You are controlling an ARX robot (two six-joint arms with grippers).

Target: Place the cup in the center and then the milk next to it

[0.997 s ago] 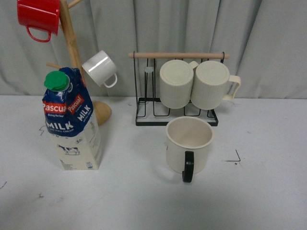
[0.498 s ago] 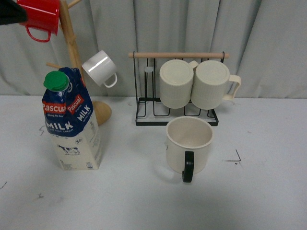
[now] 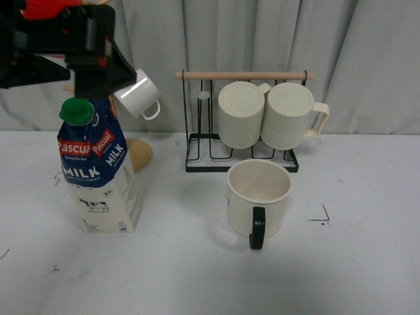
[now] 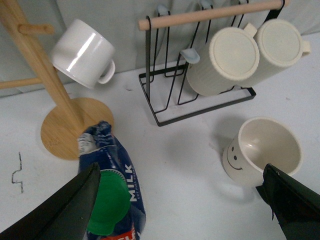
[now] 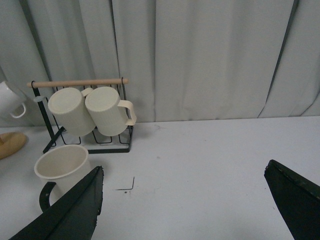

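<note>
Left hand [image 4: 181, 167]: released, spread wide above the milk [image 3: 98, 170]. Right hand [image 5: 185, 167]: released, visible only in its wrist view. Cup [image 3: 258, 197] stands on table [image 3: 367, 262] before the rack [image 3: 243, 157], well apart from the milk. Only the left wrist view shows its smiley face [image 4: 235, 161].

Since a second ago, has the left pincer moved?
Yes. In the front view the left pincer has come in from the upper left and now hangs over the milk, which stands where it was.
</note>
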